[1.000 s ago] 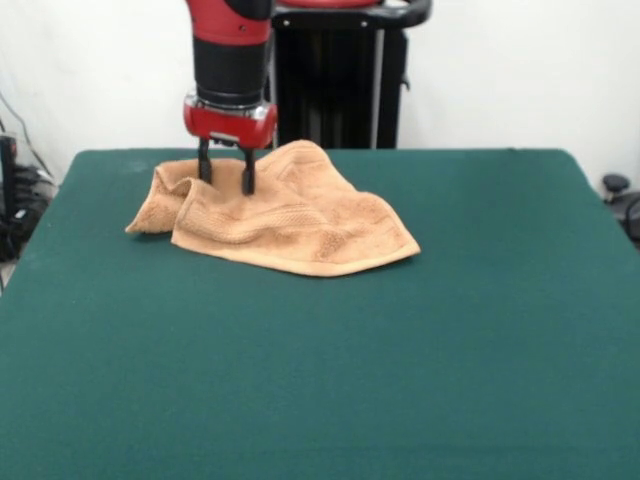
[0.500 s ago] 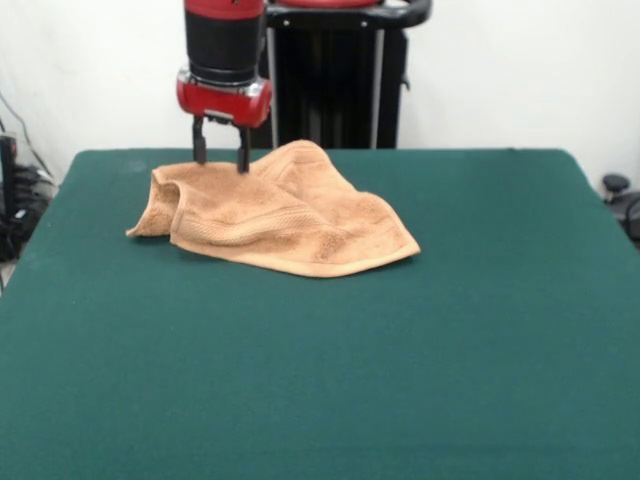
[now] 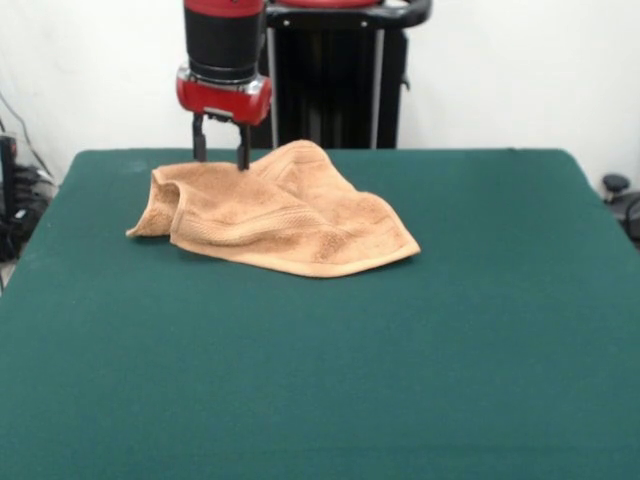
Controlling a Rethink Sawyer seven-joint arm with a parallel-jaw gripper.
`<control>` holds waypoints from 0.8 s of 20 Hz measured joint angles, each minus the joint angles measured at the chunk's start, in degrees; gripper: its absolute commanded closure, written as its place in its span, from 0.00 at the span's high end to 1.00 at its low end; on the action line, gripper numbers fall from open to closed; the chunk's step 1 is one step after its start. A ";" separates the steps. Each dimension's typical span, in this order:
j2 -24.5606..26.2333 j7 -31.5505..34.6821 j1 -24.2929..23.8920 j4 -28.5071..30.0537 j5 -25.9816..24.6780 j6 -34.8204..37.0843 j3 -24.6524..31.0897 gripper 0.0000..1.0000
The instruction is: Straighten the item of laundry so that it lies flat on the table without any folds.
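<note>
An orange-tan towel (image 3: 280, 215) lies rumpled on the dark green table (image 3: 330, 370), toward the far left. Its left part is folded over itself, making a raised hump and a doubled flap at the left end; a woven band stripe runs across the upper layer. My gripper (image 3: 221, 160) hangs open just above the towel's far left edge, its two black fingers apart with nothing between them. The tips sit at about the height of the towel's top and grip no cloth.
A black pedestal (image 3: 340, 75) stands behind the table's far edge. Cables and dark equipment (image 3: 15, 200) sit off the table's left side, and a small black object (image 3: 620, 195) off its right.
A second ago the gripper's fingers were down on the towel's left fold. It has since risen clear of the cloth with nothing held, and the fold has settled slightly. No movement over the last half second.
</note>
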 measured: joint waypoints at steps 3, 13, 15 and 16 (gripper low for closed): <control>0.02 0.00 -0.02 -0.05 0.00 0.00 0.01 1.00; 0.86 0.00 -1.33 -1.44 0.00 0.84 0.30 1.00; 0.87 0.00 -1.33 -1.69 -0.01 1.37 0.30 1.00; 0.87 0.00 -1.33 -2.12 0.00 2.44 0.30 1.00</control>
